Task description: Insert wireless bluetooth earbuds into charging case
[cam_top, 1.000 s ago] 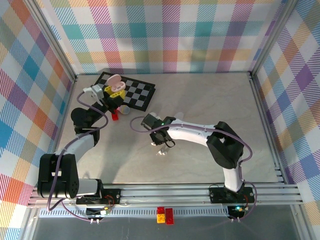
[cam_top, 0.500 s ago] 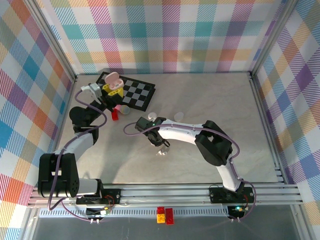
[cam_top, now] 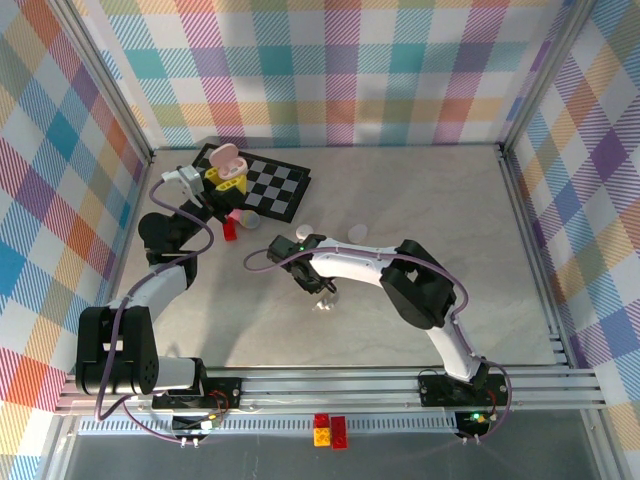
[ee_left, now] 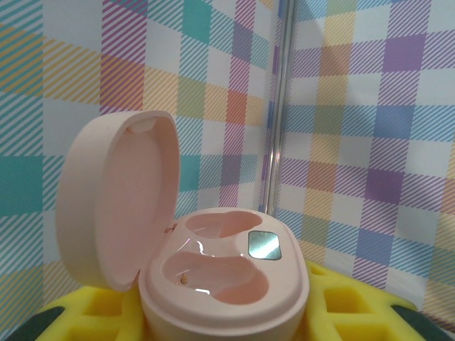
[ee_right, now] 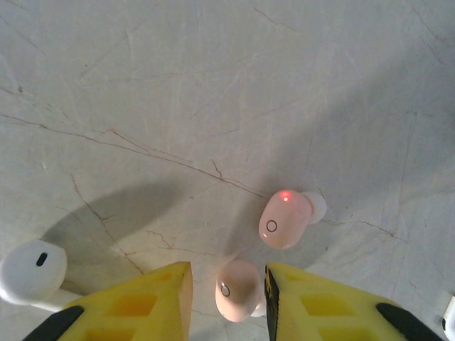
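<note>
You've seated nothing yet: your left hand (cam_top: 222, 182) clamps the empty open case (ee_left: 220, 270), right hand (ee_right: 227, 271) apart around one earbud (ee_right: 238, 291).

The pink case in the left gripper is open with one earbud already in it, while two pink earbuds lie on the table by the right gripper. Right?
No: the pink case in the left gripper is open, but both its wells are empty, as the left wrist view shows. The two pink earbuds do lie on the table by the right gripper.
</note>
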{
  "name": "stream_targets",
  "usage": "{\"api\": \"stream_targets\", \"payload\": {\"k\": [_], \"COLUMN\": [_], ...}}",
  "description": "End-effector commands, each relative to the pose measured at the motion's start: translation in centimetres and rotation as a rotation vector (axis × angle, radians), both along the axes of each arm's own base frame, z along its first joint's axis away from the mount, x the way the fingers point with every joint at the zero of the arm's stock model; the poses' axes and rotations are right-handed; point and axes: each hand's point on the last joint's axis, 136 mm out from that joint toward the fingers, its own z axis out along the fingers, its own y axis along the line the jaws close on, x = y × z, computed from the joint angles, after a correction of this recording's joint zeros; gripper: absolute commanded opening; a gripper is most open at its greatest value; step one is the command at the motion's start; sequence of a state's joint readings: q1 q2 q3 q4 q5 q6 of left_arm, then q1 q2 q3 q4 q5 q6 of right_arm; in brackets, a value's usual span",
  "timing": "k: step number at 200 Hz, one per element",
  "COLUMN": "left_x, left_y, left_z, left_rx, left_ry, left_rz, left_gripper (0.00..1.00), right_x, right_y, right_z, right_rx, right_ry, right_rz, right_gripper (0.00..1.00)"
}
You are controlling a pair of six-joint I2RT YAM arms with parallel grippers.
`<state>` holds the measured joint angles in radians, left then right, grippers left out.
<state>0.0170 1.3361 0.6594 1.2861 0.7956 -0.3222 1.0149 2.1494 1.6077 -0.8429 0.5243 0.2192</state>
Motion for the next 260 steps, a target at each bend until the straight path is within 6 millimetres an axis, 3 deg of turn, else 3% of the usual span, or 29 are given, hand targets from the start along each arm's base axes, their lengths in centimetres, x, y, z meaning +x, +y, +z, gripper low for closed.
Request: {"api": "stream_targets", "payload": {"k": [1,117,162,206,260], "left_x": [-0.5,-0.8,-0.9,-0.8,-0.5], "left_y": [0.2,0.1,0.0,-0.1,-1.2], "left_z": [1.7,1.8,2.0,1.5,0.3], "left_rx": [0.007,0.008,0.009,0.014,0.026], "left_ry": [-0.066,-0.068,-0.069,-0.060,-0.033], "left_rz": [-0.010,-0.021,-0.027,-0.033,-0.060], "left_gripper": [0.28,0.28,0.28,0.28,0.27], "right_x": [0.0,-0.1,-0.2,-0.4,-1.6], "right_y": [-0.3,-1.1,-1.2,-0.7,-2.0], "right_z": [-0.1,-0.6,-0.6,1.5,6.0], "right_rx": [-0.050,-0.097,-0.092,0.032,0.318], "right_ry": [-0.002,0.006,0.021,0.028,0.048], "right_rz": [0.015,0.008,-0.002,-0.031,-0.111], "right_gripper": [0.33,0.26,0.17,0.17,0.18]}}
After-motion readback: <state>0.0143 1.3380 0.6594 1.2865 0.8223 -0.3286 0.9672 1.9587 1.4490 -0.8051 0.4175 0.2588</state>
